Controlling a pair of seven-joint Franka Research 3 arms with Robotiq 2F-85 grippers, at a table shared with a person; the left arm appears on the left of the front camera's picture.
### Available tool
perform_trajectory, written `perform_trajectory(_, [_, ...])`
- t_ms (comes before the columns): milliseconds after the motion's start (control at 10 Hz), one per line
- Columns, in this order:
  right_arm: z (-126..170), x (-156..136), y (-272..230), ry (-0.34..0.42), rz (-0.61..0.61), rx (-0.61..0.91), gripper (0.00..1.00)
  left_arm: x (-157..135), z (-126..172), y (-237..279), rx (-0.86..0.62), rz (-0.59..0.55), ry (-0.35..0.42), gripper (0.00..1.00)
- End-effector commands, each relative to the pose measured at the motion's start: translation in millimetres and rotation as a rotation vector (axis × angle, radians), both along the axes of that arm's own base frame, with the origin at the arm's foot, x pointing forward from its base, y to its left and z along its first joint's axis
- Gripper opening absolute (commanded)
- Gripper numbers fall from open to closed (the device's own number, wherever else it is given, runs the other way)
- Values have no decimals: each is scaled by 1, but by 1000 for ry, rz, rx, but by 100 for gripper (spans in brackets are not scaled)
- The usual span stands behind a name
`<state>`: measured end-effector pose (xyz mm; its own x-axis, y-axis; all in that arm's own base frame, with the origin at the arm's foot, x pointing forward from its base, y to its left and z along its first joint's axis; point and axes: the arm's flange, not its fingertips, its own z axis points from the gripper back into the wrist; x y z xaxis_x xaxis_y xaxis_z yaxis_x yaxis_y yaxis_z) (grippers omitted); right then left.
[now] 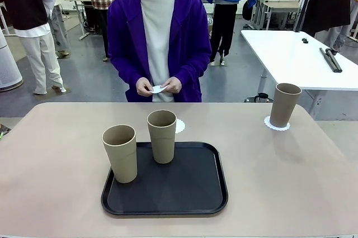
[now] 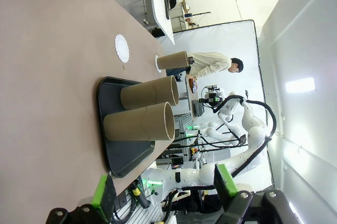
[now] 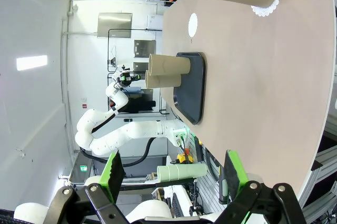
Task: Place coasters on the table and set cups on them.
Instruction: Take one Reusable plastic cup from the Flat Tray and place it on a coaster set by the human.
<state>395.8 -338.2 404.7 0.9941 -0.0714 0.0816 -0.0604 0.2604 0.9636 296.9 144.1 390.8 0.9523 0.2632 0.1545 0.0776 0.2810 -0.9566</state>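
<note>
The left gripper (image 2: pixel 162 188) and right gripper (image 3: pixel 174 174) both gape empty. Two upright cups (image 1: pixel 120 153) stand on the tray (image 1: pixel 190 187); the bare coaster (image 1: pixel 179 125) lies just past its far edge, behind the farther cup (image 1: pixel 162 136), roughly midway between the arms.

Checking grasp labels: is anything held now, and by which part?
The left gripper and right gripper are open, empty. The person's hands pinch a coaster by its edges.
</note>
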Motion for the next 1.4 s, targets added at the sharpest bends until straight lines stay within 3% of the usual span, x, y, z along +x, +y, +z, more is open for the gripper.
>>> perform_trajectory(0, [1, 0, -1, -6, -5, 2, 100, -1, 0, 0, -10, 1, -18, 100])
perform_trajectory(1100, [0, 0, 0, 0, 0, 0, 100, -1, 0, 0, -10, 1, -18, 100])
perform_trajectory(1200, [20, -1, 16, -118, 97, -33, 100, -1, 0, 0, -10, 1, -18, 100])
perform_trajectory(1300, [46, -5, 36, -188, 150, -88, 100, -1, 0, 0, -10, 1, -18, 100])
